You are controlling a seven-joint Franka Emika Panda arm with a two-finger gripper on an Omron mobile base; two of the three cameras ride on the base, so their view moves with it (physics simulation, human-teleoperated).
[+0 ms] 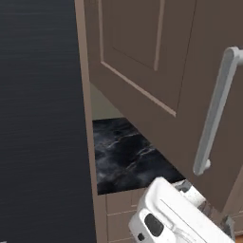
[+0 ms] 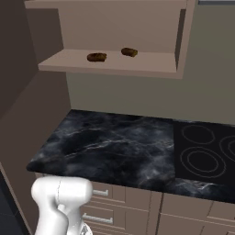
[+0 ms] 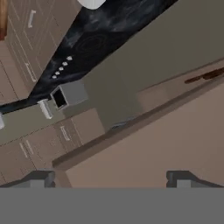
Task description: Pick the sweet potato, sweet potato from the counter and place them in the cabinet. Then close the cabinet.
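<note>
The fingertips [image 3: 43,178] stand spread about as wide as they go in the hand view, one at each lower corner, with nothing between them; the gripper [image 3: 111,180] is empty.

Both sweet potatoes already lie inside the cabinet [image 2: 110,64], on its open shelf: the left sweet potato [image 2: 97,57] and the right sweet potato [image 2: 129,52] sit near each other but apart, each lying roughly along the shelf. The counter [image 2: 114,147] below them carries no potato, so I judge the placing done and the closing still to do.

What matters now is the door [image 1: 190,71]. It hangs swung out toward the robot, and its handle [image 1: 216,114] (the long pale bar) runs nearly upright, tilted slightly, close to the door's free edge. In the left base view the handle hangs just above and to the right of the arm's white upper body. The hand camera looks across a broad brown panel at close range with the shelf and potatoes [image 3: 205,75] beyond, so the fingers seem to be near the door's face. Whether they touch it I cannot tell. The coming push probably has to swing that panel back toward the shelf.
</note>
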